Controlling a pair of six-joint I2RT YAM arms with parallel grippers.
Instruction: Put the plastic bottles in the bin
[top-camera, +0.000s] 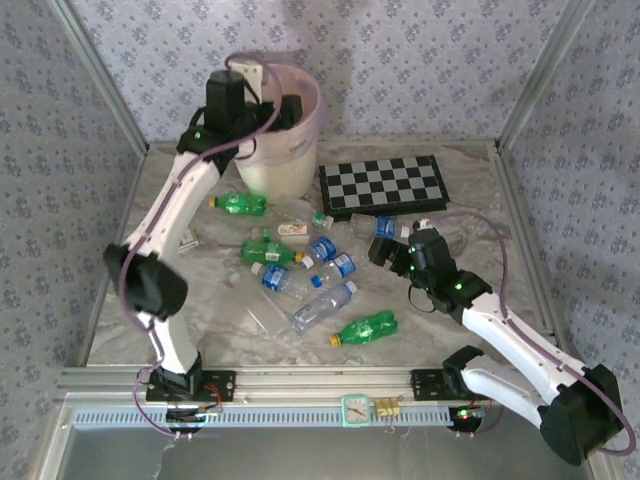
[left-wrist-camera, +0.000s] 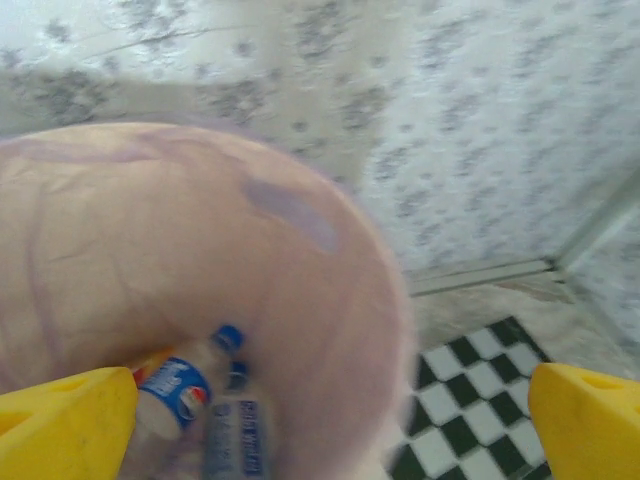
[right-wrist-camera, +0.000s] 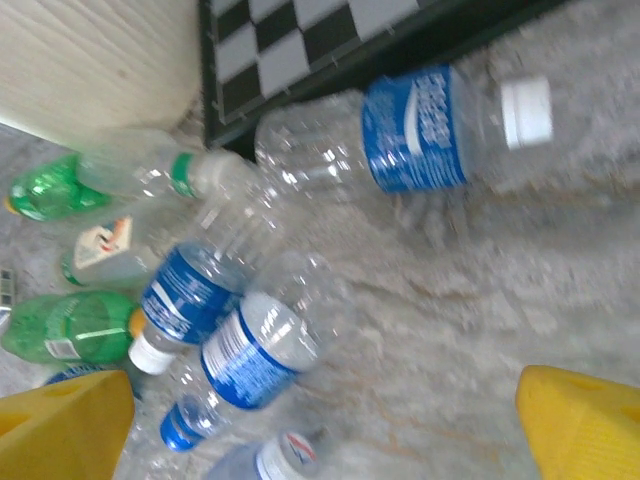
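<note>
The bin (top-camera: 283, 172), a tall cream-white wastebasket with a pinkish liner (left-wrist-camera: 200, 220) over its rim, stands at 11 o'clock on the table (top-camera: 470, 215), and the chessboard (top-camera: 384, 185) lies just beside it at its 3 o'clock. The left wrist view shows 2 clear bottles (left-wrist-camera: 178, 388) at the bottom of the bin, one with a blue cap and blue label and its cap toward 1 o'clock in that view. The left gripper (top-camera: 285, 105) hangs over the bin's mouth, its yellow fingers (left-wrist-camera: 65, 425) spread wide with nothing between them. The other plastic bottles (top-camera: 340, 266) lie on their sides in a loose cluster mid-table, at the bin's 5 o'clock. The largest clear bottle (top-camera: 322, 305) has its long axis running from 8 to 2 o'clock. Below it, a green bottle (top-camera: 368, 326) lies on the same line with its yellow cap toward 8 o'clock. A second green bottle (top-camera: 242, 204) near the bin's foot points its cap to 9 o'clock. A white-capped bottle (right-wrist-camera: 410, 130) with a blue label lies along the chessboard's near edge. The right gripper (top-camera: 388, 250) hovers low just beside it, fingers (right-wrist-camera: 585, 420) parted and holding nothing. The tabletop is grey-veined marble, walled by pale floral wallpaper (top-camera: 420, 60) between metal posts.
</note>
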